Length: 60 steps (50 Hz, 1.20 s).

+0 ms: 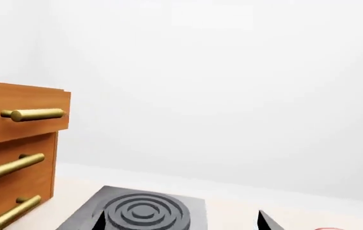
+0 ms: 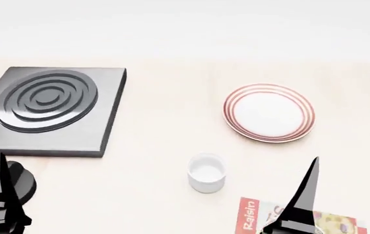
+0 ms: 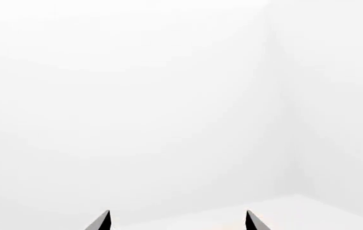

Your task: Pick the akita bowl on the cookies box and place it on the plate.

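The akita bowl's rim just shows on the cookies box in the head view. Only a red-and-white corner of the cookies box (image 2: 258, 217) shows, at the bottom edge of the head view, partly behind a dark finger (image 2: 307, 191) of my right gripper. The plate (image 2: 268, 112), white with thin red rings, lies bare at the right, farther back. My right gripper (image 3: 177, 221) is open, faces a blank white wall and holds nothing. My left gripper (image 1: 180, 223) is open too, with nothing between its fingers, and looks over the stove. One of its fingers (image 2: 2, 181) shows at the lower left.
A dark square stove (image 2: 48, 109) with raised rings sits at the back left, also the stove (image 1: 144, 211) in the left wrist view. A small plain white cup (image 2: 206, 172) stands between stove and plate. A wooden drawer cabinet (image 1: 15, 143) with brass handles stands beside the stove.
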Available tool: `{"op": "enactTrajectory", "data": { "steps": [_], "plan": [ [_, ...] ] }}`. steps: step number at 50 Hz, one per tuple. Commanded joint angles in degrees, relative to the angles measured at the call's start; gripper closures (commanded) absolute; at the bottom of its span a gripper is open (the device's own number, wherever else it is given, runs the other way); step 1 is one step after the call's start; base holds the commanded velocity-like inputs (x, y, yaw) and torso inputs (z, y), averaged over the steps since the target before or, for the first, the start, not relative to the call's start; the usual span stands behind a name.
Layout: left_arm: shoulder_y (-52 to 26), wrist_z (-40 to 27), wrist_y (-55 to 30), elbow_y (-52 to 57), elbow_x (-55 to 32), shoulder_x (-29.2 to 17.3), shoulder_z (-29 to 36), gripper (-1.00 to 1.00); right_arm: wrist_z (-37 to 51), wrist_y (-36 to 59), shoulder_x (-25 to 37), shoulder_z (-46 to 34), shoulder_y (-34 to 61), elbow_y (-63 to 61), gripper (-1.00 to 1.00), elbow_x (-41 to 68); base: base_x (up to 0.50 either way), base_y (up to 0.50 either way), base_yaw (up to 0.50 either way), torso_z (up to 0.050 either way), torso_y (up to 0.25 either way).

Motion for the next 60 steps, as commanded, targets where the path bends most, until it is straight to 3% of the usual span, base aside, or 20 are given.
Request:
{"op": "enactTrajectory", "data": {
  "steps": [1,32,39,44,60],
  "plan": [
    [0.1,-0.4,0.3,0.1,-0.4,-0.5,0.3,-1.00,0.5,-0.5,0.5,0.1,-0.2,-0.3,-1.00,0.2,-0.25,-0.50,0.00,0.000,0.000],
    [0.7,-1.3,1.5,-0.4,-1.4,-1.6,1.0,-1.00,1.2,-3.3,0.8,-1.0,-0.7,0.9,-1.00,-0.3,-0.24,-0.50,0.00,0.000,0.000],
    [0.7,-1.9,1.7,-0.5,-1.9,-2.1,1.3,-1.00,1.9,-3.0,1.1,-2.6,-0.7,1.4,-1.00,-2.8,0.00,-0.05,0.00,0.000,0.000],
    [0.7,-2.3,1.8,-0.6,-2.3,-2.3,1.3,-1.00,0.6,-2.8,1.8,-1.6,-1.0,0.6,-1.00,1.6,0.41,-0.02,0.00,0.000,0.000],
    [0.7,-3.2,2.4,-0.8,-2.9,-3.3,2.1,-1.00,0.6,-2.7,2.6,-2.4,-0.9,0.6,-1.00,1.9,0.50,-0.04,0.00,0.000,0.000]
  ]
}}
